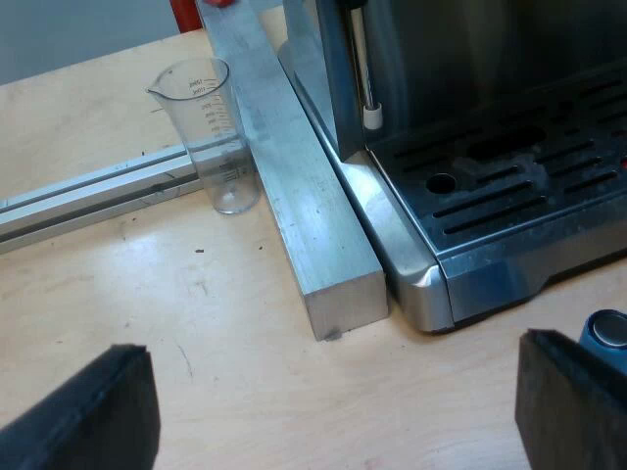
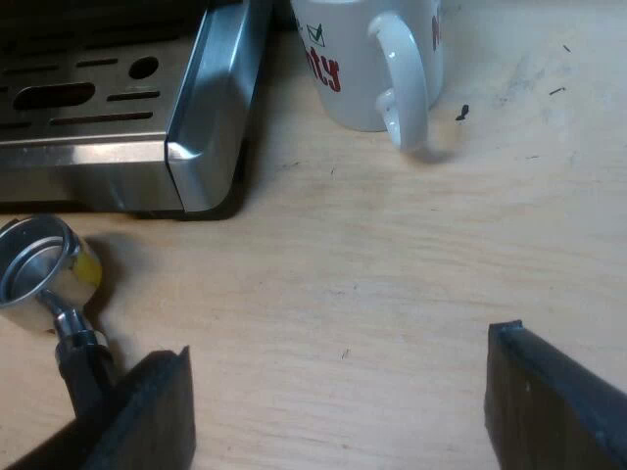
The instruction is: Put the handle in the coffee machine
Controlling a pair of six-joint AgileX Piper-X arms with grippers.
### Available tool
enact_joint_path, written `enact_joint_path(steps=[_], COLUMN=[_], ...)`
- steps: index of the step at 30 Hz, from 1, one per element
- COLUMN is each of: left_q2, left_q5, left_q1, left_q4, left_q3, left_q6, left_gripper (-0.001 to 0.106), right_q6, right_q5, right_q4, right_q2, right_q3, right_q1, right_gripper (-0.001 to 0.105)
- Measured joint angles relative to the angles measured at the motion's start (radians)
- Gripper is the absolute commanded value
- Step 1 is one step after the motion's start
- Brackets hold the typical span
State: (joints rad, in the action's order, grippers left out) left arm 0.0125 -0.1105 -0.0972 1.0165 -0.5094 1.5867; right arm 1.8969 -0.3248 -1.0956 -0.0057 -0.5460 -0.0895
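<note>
The espresso machine [image 1: 470, 147] shows its slotted drip tray [image 1: 529, 186] and steam wand [image 1: 364, 78]; its tray corner [image 2: 196, 137] also appears in the right wrist view. The metal holder [image 2: 39, 259] lies loose on the wooden table just before the tray, cup facing up, its dark handle [image 2: 83, 377] running toward one finger of my right gripper [image 2: 338, 411]. That gripper hovers open over bare table, holding nothing. My left gripper [image 1: 333, 416] is open above the table near the machine's corner, nothing between its fingers.
A clear measuring glass [image 1: 211, 132] stands beside a long aluminium bar [image 1: 294, 196] lying along the machine's side. A white mug [image 2: 377, 59] with red lettering stands by the tray's corner. A blue tamper [image 1: 605, 335] peeks out next to one left finger. An aluminium rail [image 1: 88, 191] crosses the table.
</note>
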Motion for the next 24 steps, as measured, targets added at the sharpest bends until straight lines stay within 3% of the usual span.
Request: enact_joint_path(steps=[11,13,15,24], left_q2=[0.000,0.000,0.000,0.000], left_q5=[0.000,0.000,-0.004,-0.126], left_q1=[0.000,0.000,0.000,-0.003], left_q4=[-0.004,-0.010,-0.009,0.000], left_q3=[0.000,0.000,-0.007,-0.108], left_q6=[0.000,-0.009,-0.024,-0.043], left_gripper=[0.076,0.076,0.076,0.076], right_q6=[-0.035,-0.114,-0.118,-0.118], right_q5=[0.000,0.019,0.043,0.056], right_q4=[0.009,0.041,0.044,-0.051], right_q2=[0.000,0.000,0.000,0.059], right_q3=[0.000,-0.022,-0.041,-0.167], right_q1=[0.000,0.000,0.000,0.000], right_gripper=[0.064,0.064,0.064,0.064])
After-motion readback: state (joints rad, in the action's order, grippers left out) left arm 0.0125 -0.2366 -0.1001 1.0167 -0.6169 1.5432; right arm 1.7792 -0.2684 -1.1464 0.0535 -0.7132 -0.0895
